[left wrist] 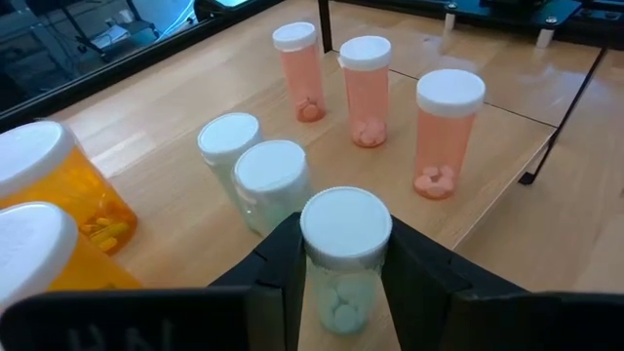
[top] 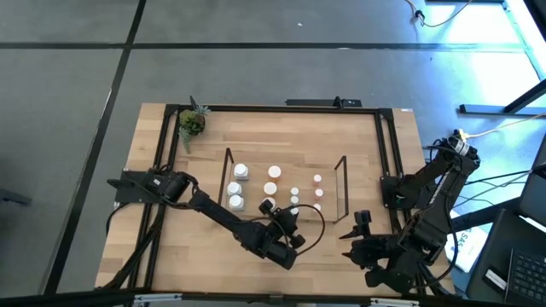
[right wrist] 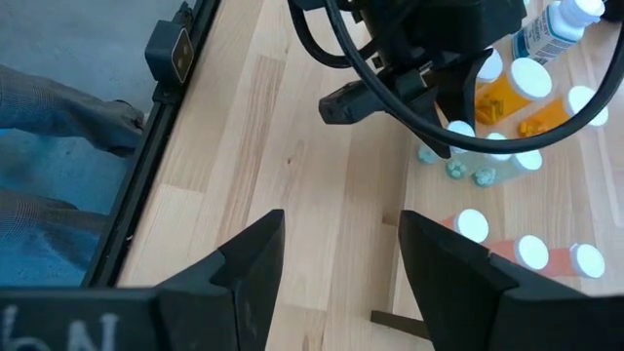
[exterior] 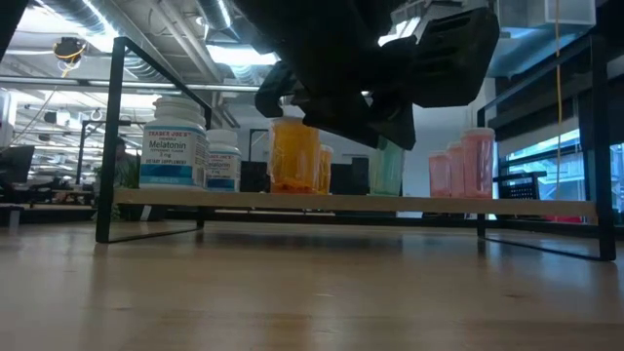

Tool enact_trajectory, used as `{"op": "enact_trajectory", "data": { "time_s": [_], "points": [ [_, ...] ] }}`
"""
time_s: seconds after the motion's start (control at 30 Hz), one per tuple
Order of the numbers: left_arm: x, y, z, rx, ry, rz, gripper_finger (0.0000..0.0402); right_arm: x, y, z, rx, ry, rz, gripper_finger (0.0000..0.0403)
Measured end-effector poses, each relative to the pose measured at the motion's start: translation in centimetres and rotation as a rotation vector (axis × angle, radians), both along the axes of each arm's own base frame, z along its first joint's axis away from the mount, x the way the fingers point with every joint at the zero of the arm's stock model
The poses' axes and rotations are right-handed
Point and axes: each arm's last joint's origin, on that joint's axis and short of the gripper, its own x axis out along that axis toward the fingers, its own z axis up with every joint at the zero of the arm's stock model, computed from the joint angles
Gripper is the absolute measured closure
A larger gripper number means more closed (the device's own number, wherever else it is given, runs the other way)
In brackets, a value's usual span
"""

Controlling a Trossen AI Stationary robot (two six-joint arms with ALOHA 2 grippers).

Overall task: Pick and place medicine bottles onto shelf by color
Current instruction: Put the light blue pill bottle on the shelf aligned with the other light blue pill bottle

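I have the left gripper (left wrist: pixel 343 283) closed on a teal bottle (left wrist: pixel 343 263), one finger (left wrist: pixel 278 273) on each side of its body, the white cap standing just above the fingertips. The bottle is upright over the shelf (left wrist: pixel 185 205), at its near edge. Just beyond the fingers stand two more teal bottles (left wrist: pixel 255 175), touching each other. Further out past them are three pink bottles (left wrist: pixel 369 88) in a loose row, well apart from the fingers. Off to one side of the fingers sit two orange bottles (left wrist: pixel 54 210), close together. In the low view, white bottles (exterior: pixel 174 144) stand at the shelf's far end from the pink ones.

My right gripper (right wrist: pixel 341 253) waits over bare table (right wrist: pixel 292 146) near the shelf's end frame, its fingers spread wide with nothing between them. I cannot tell whether the held bottle touches the wood
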Motion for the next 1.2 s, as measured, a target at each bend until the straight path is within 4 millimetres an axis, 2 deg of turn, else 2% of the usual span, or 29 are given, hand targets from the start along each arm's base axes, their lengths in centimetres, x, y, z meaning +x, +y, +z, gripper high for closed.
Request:
{"op": "enact_trajectory", "data": {
  "time_s": [0.6, 1.2],
  "points": [
    [0.09, 0.24, -0.52, 0.007, 0.067, -0.036, 0.0277, 0.01, 0.00, 0.00, 0.000, 0.000, 0.000, 0.0199],
    [0.16, 0.32, -0.19, 0.020, 0.051, -0.030, 0.0279, 0.01, 0.01, -0.01, 0.003, -0.001, -0.003, 0.0199]
  ]
}}
